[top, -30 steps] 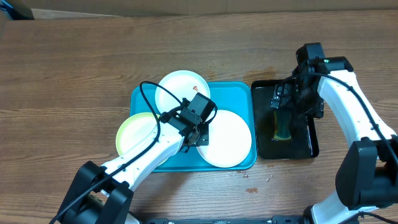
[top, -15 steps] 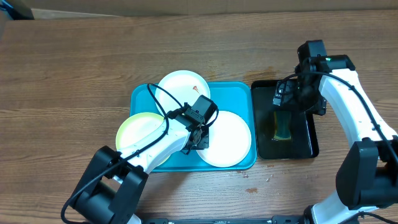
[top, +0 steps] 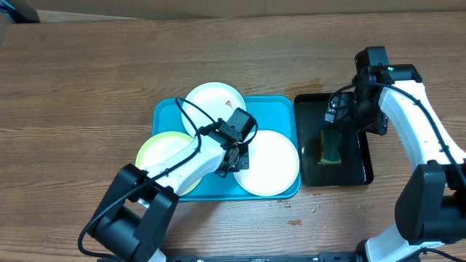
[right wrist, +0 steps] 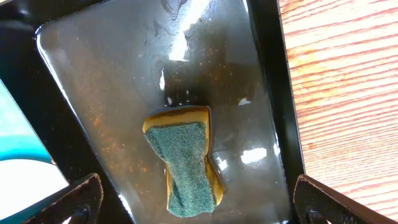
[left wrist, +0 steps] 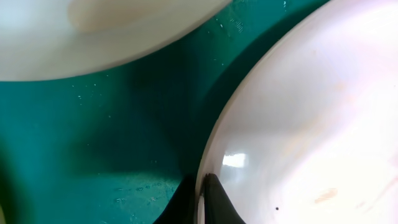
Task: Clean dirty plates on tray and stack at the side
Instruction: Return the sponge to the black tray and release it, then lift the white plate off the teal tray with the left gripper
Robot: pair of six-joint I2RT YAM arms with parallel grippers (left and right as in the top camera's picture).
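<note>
Bright and even from above in the overhead view, sharp edge to edge. Dimmer up close at the left wrist: deep shadow across the tray [left wrist: 93, 143], soft blur on the white plate [left wrist: 311, 124], one small glare spot near its rim. Wet glare streaking the black tray [right wrist: 112, 81], sponge [right wrist: 183, 162] crisp.

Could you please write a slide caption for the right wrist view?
Open right gripper above a green-topped sponge lying in the black tray.
</note>
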